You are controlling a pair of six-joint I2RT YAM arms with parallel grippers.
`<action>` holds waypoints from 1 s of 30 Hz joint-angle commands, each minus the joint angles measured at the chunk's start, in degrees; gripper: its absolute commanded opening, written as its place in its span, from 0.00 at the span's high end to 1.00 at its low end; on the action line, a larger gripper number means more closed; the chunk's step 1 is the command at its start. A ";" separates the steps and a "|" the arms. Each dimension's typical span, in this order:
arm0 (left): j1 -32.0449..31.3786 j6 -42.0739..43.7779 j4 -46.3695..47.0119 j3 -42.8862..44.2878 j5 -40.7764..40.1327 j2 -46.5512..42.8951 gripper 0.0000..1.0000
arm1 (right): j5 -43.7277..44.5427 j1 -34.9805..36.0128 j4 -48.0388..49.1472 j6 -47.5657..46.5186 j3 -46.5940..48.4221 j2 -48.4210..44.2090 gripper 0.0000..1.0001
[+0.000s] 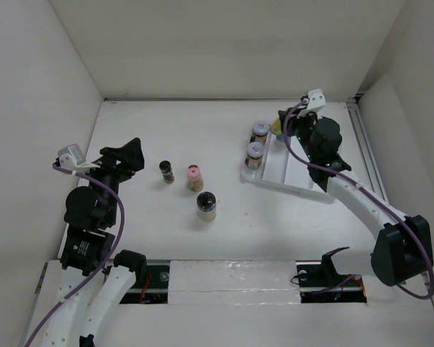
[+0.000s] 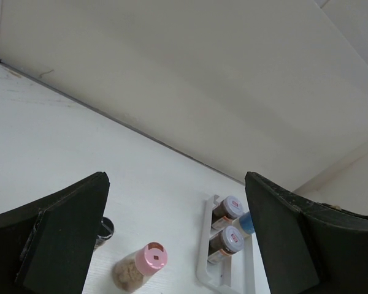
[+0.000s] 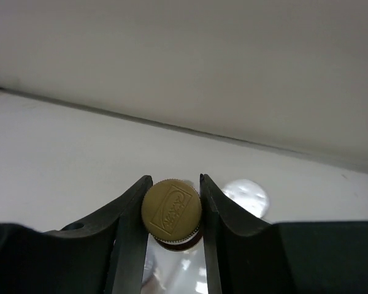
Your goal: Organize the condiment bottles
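Currently we see the R gripper [image 3: 173, 182] clamped on a small bottle w/ round mustard-yellow ribbed cap [image 3: 171, 208], held at the far end of the white ridged plastic tray [image 1: 275, 173]. In the tray's left side stand the far silver-lidded brown jar [image 1: 260, 130] and the near silver-lidded brown jar [image 1: 254, 151], close together. The L gripper [image 2: 176, 180] hangs w/ fingers wide apart, gripping nothing. On the white table [image 1: 145, 238], well apart from the tray, are a dark narrow bottle [image 1: 166, 171], a pink-capped jar [image 1: 194, 177] just beside it, and a black-lidded jar [image 1: 206, 205] nearer the arm bases.
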 commanded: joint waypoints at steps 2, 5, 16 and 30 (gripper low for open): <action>0.12 0.88 2.77 -0.33 0.94 -0.13 0.11 | 5.79 -6.65 0.41 2.35 -3.22 -0.61 0.78; 0.12 0.88 2.77 -0.33 0.94 0.39 0.11 | 5.79 -11.49 0.41 2.35 -2.43 1.32 0.78; 0.12 0.88 2.77 -0.33 0.42 -0.13 0.11 | 4.39 -18.53 3.39 1.30 5.75 18.02 0.78; 0.12 1.41 2.77 -0.33 0.41 0.39 0.11 | 2.02 -19.76 4.54 2.00 6.81 22.79 0.29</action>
